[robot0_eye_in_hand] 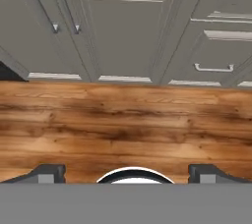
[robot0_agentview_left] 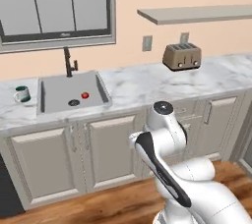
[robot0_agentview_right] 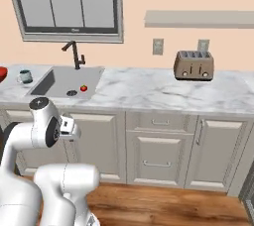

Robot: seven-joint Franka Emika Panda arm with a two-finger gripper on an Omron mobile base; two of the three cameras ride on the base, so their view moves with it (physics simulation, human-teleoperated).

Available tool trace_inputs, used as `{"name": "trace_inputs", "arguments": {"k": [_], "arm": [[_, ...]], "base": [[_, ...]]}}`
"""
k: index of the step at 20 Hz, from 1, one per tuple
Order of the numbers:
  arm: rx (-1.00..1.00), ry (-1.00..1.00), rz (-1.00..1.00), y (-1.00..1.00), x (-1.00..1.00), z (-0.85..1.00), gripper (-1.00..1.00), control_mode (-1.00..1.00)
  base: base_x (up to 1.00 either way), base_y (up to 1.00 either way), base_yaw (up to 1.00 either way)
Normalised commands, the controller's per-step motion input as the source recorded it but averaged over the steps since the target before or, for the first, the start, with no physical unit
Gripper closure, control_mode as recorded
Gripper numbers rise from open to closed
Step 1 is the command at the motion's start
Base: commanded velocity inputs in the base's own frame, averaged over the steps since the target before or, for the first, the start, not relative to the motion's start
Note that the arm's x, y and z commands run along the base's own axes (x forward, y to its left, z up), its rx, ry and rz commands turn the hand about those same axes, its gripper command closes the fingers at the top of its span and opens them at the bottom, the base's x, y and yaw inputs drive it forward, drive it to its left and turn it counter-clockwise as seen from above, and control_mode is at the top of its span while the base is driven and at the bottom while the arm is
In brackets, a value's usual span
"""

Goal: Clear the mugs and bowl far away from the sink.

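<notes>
A dark green mug (robot0_agentview_left: 22,94) (robot0_agentview_right: 25,77) with a white band stands on the marble counter just left of the sink (robot0_agentview_left: 74,93) (robot0_agentview_right: 67,84). At the left edge of the right base view a sliver of the red bowl (robot0_agentview_right: 1,73) shows, mostly cut off. My gripper (robot0_eye_in_hand: 127,175) hangs low in front of the cabinets and looks down at the wooden floor. Its fingertips (robot0_eye_in_hand: 47,174) stand wide apart, open, with nothing between them. It is well below the counter, far from the mug.
A small red ball (robot0_agentview_left: 85,95) (robot0_agentview_right: 83,88) lies in the basin near the drain. A black faucet (robot0_agentview_left: 69,62) rises behind the sink. A toaster (robot0_agentview_left: 182,56) (robot0_agentview_right: 194,65) stands at the right under a wall shelf. Cabinet doors (robot0_eye_in_hand: 123,26) face the hand.
</notes>
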Motion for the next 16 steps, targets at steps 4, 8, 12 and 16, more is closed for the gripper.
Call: {"name": "trace_inputs", "arguments": {"k": [4, 8, 12, 16], "arm": [[0.00, 0.00, 0.00, 0.00, 0.00, 0.00, -1.00, 1.00], [0.00, 0.00, 0.00, 0.00, 0.00, 0.00, -1.00, 1.00], [0.00, 0.00, 0.00, 0.00, 0.00, 0.00, -1.00, 1.00], [0.00, 0.00, 0.00, 0.00, 0.00, 0.00, -1.00, 1.00]], "base": [[0.84, 1.00, -0.02], [0.88, 1.00, -0.08], [0.79, 1.00, -0.11], [0.27, 1.00, -0.10]]}}
